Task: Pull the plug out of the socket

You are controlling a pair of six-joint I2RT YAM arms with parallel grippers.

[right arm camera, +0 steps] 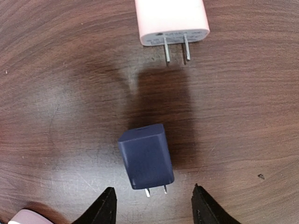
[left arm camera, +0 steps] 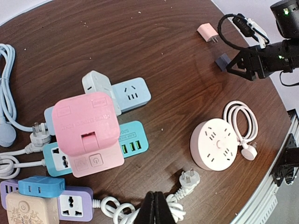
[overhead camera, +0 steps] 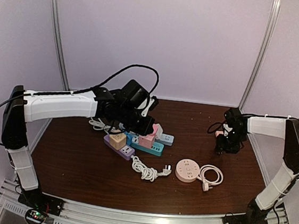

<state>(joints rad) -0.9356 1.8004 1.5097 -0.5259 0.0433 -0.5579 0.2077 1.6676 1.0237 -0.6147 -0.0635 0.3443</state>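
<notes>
A cluster of power strips lies mid-table. A big pink adapter (left arm camera: pixel 86 128) sits plugged on the teal strip (left arm camera: pixel 135 140). A blue plug (left arm camera: pixel 41 185) and a beige adapter (left arm camera: pixel 28 210) sit on the purple strip (left arm camera: pixel 74 207). A white adapter (left arm camera: pixel 100 86) sits on the light blue strip (left arm camera: pixel 135 93). My left gripper (left arm camera: pixel 156 196) is shut and empty, above the white coiled cable (left arm camera: pixel 121 207); it hovers over the cluster in the top view (overhead camera: pixel 144 125). My right gripper (right arm camera: pixel 153 187) is open above a loose dark blue plug (right arm camera: pixel 147 156) lying on the table, not touching it.
A loose pink plug (right arm camera: pixel 170 18) lies just beyond the dark blue one. A round pink socket (overhead camera: pixel 188 170) with a coiled white cord (overhead camera: pixel 210 175) lies front right. A white cable with plug (overhead camera: pixel 146 170) lies in front of the strips. More white cables (left arm camera: pixel 7 93) lie left.
</notes>
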